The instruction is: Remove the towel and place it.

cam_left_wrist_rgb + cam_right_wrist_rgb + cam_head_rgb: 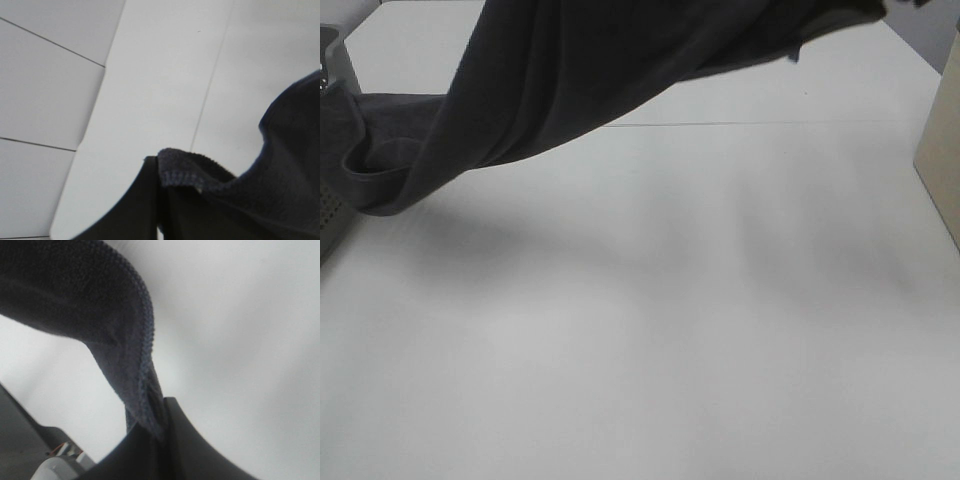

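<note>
Nearest the high camera, the white bench point(650, 350) is spreading wide under a soft grey shadow. Further in, at the left edge, the towel point(580, 70) is bunching its low end into a loose fold just beside a grey perforated casing point(328, 215) (whether that fold is resting on the bench or on the casing, I cannot tell). From there the dark cloth is slanting up and across toward the far right. It is hanging above the bench and crossing in front of a thin seam line point(800, 122) in the surface, and its upper part is running out of the top of the high view. At the right edge a beige box point(942, 150) is standing well apart from the cloth. The tools are appearing only in the wrist views. The left tool point(159, 172) is pinching a stitched hem of the towel between its dark fingers point(125, 210), jaws drawn narrow on the cloth. More of the towel is billowing just beside it, and the bench's rounded corner and some pale panels point(40, 100) with thin dark joints are lying beyond. The right tool point(161, 425) is clamping another hemmed edge in the same narrow way. The terry cloth is arching away from its fingers point(200, 450), and the white bench is blurring behind it.
</note>
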Controlling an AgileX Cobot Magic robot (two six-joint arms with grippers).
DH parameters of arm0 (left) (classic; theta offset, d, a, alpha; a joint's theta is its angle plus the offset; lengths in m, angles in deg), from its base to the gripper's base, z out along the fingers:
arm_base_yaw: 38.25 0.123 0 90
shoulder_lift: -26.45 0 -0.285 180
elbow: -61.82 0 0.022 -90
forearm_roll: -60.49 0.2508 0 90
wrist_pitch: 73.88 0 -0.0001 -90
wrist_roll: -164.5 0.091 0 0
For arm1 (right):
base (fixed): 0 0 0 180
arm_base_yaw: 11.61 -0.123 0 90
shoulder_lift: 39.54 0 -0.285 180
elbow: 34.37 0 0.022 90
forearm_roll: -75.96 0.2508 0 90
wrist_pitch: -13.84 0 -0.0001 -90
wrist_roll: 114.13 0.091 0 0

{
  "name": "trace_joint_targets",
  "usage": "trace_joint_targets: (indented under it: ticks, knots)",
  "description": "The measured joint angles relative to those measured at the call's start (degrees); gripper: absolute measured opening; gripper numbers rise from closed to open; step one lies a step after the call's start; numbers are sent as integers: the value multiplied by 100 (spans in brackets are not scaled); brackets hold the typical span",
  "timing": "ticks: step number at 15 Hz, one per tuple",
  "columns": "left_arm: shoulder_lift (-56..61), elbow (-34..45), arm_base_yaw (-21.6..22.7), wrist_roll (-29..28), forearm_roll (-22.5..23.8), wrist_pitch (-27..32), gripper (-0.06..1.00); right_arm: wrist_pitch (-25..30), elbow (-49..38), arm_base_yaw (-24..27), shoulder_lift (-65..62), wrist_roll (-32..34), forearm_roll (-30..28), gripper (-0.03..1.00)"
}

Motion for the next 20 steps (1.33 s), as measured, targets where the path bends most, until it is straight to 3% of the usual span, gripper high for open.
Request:
trace_joint_targets:
  ticks: [3,5,6,9,12,16,20]
  knots:
    - [0,0,69,-281,596,-613,0,132,1518,0,281,229,-819,1]
    - [0,0,378,-470,642,-957,0,166,2441,0,556,246,-1106,1]
    - [0,0,791,-733,642,-1427,0,189,3168,0,842,246,-1455,1]
    - [-11,0,1209,-1180,487,-2441,0,-40,3833,0,1261,246,-1851,1]
    - [-206,0,1621,-1673,430,-3913,0,-1427,4148,0,1684,103,-2120,1]
    - [-688,0,2097,-1816,424,-5500,0,-3409,4154,0,1937,46,-2435,1]
    - [-894,0,2372,-1960,292,-6314,0,-4343,4194,0,2023,6,-2435,1]
